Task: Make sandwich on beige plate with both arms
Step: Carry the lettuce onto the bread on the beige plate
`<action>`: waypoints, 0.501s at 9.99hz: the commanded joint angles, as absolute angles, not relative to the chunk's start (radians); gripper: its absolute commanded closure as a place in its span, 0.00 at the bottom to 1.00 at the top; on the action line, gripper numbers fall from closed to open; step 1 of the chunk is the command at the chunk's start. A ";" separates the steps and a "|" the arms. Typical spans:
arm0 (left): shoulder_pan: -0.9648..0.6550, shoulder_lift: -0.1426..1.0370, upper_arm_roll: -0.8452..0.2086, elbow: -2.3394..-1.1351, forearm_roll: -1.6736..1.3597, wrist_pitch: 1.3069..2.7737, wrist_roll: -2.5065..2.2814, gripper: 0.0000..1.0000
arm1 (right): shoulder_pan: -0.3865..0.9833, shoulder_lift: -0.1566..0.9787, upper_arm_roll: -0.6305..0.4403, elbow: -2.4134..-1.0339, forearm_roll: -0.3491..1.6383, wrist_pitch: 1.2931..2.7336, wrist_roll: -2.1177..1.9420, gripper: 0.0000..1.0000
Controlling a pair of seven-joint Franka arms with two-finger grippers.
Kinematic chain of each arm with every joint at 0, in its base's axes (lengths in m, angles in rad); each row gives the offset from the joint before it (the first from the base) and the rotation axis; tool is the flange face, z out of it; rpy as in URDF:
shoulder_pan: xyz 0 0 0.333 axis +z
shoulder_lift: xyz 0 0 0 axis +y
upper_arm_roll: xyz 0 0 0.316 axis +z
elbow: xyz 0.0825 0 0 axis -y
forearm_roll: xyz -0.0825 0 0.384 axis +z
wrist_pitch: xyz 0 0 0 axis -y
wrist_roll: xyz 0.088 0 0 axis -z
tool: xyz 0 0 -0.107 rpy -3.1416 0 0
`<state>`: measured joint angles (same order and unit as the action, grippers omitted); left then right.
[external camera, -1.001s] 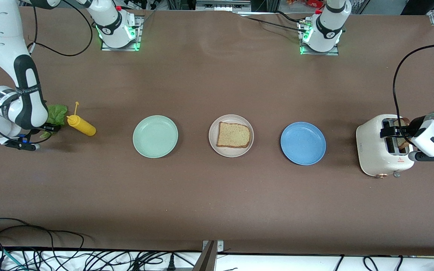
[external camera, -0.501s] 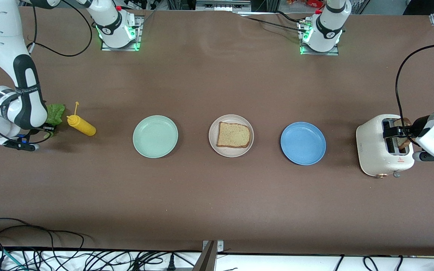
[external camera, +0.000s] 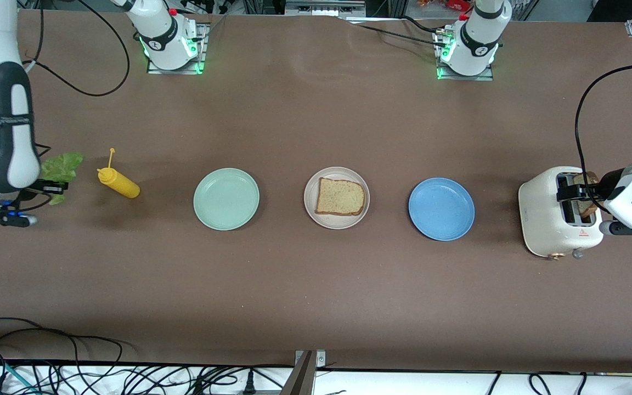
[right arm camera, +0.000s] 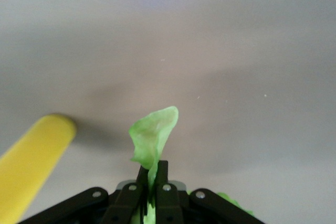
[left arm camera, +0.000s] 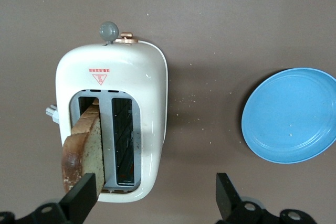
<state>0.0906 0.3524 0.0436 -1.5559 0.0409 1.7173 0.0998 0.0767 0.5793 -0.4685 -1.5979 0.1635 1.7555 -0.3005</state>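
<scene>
Lying on the beige plate (external camera: 309, 206) at mid-table is one toast slice (external camera: 340, 197), bare-topped. The right gripper (right arm camera: 152, 178) is clamped on a ruffled lettuce leaf (external camera: 62, 165) beside the mustard bottle (external camera: 119, 183). The left gripper (left arm camera: 155, 196), jaws wide, hovers above a toast (left arm camera: 84, 149) standing in the toaster (external camera: 542, 216). Bare tabletop surrounds the plates.

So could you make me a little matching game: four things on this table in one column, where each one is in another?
1. ruffled green lettuce leaf
2. square tan toast slice
3. second tan toast slice
4. yellow squeeze bottle

A. in the white toaster
B. lying on the table
C. pinched in the right gripper
D. on the round beige plate

Pairs: 1-C, 2-D, 3-A, 4-B
</scene>
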 commanded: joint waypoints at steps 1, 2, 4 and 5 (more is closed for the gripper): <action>0.091 0.357 0.035 -1.537 0.066 1.698 0.087 0.00 | 0.074 0.581 -0.463 -1.400 0.169 1.542 -0.290 1.00; 0.087 0.357 0.035 -1.537 0.066 1.698 0.087 0.00 | 0.096 0.578 -0.462 -1.331 0.175 1.464 -0.237 1.00; 0.084 0.357 0.035 -1.537 0.069 1.698 0.087 0.00 | 0.203 0.571 -0.460 -1.241 0.183 1.373 -0.044 1.00; 0.084 0.357 0.035 -1.537 0.071 1.698 0.087 0.00 | 0.272 0.555 -0.459 -1.233 0.192 1.371 0.072 1.00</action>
<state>0.0881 0.3526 0.0379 -1.5559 0.0409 1.7168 0.0991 0.1845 0.5549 -0.4537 -1.2785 0.1794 1.4076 -0.0663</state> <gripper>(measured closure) 0.000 0.930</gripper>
